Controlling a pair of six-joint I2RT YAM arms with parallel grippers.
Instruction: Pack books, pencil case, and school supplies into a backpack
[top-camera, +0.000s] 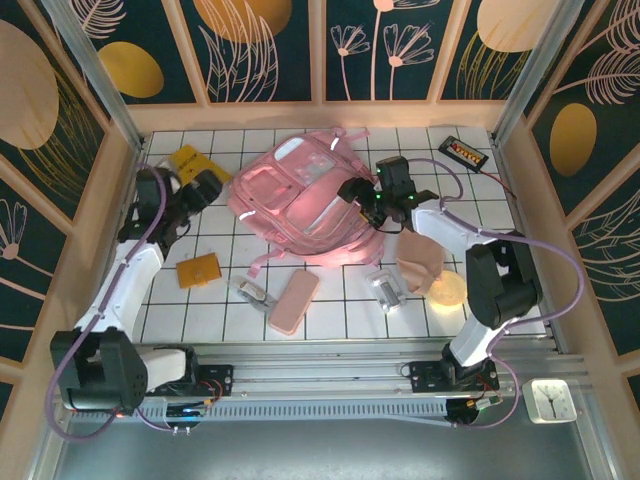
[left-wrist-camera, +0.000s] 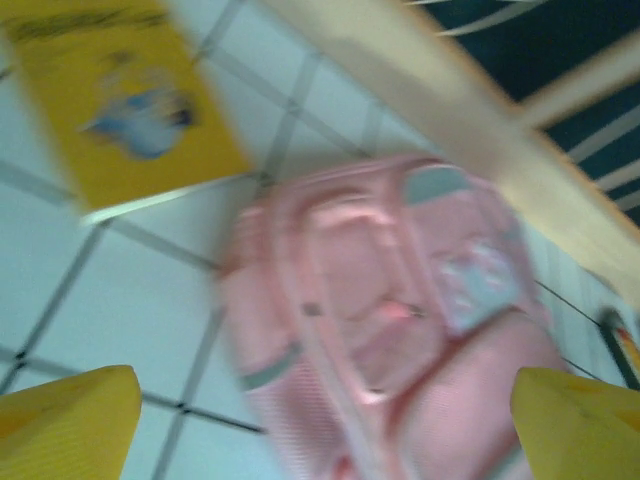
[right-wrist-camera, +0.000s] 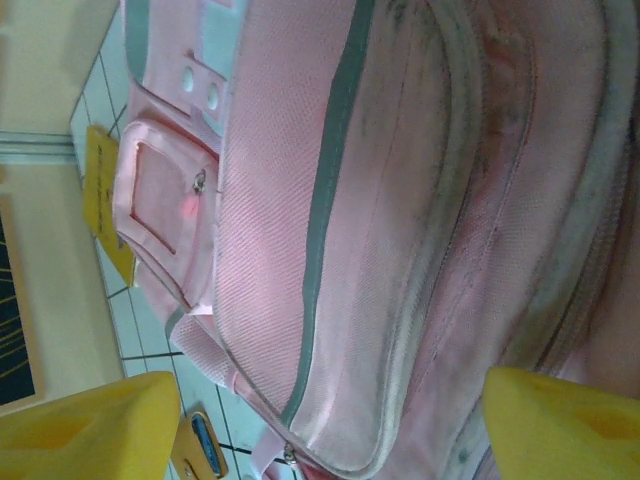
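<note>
Top view: the pink backpack (top-camera: 295, 200) lies flat on the white gridded table (top-camera: 330, 320), upper centre of the frame. The yellow book (top-camera: 188, 160) is at upper left, just beside the backpack's left edge, flat on the table. The pencil case (top-camera: 293, 302) is at lower centre, below the backpack and apart from it. The orange-brown pad (top-camera: 198, 270) is at centre left. One silver clip (top-camera: 251, 293) lies just left of the pencil case, and a second silver clip (top-camera: 385, 288) is right of centre. A black slab (top-camera: 465, 152) sits at upper right, and a small clock (top-camera: 548, 400) at the lower right corner, off the table.

The left claw (top-camera: 208, 188) is between the yellow book and the backpack's left side. Left wrist view, blurred: left claw (left-wrist-camera: 330, 430) has its yellow fingertips (left-wrist-camera: 65, 425) wide apart and holds nothing, with the backpack (left-wrist-camera: 400, 320) ahead and the yellow book (left-wrist-camera: 130, 100) at upper left.

The right claw (top-camera: 356, 195) is at the backpack's right edge. Right wrist view: right claw (right-wrist-camera: 330, 420) has its fingertips (right-wrist-camera: 90, 425) apart, with the backpack (right-wrist-camera: 400, 200) close in front; I cannot tell whether they touch it. The yellow book (right-wrist-camera: 100, 190) is at the left edge.
</note>
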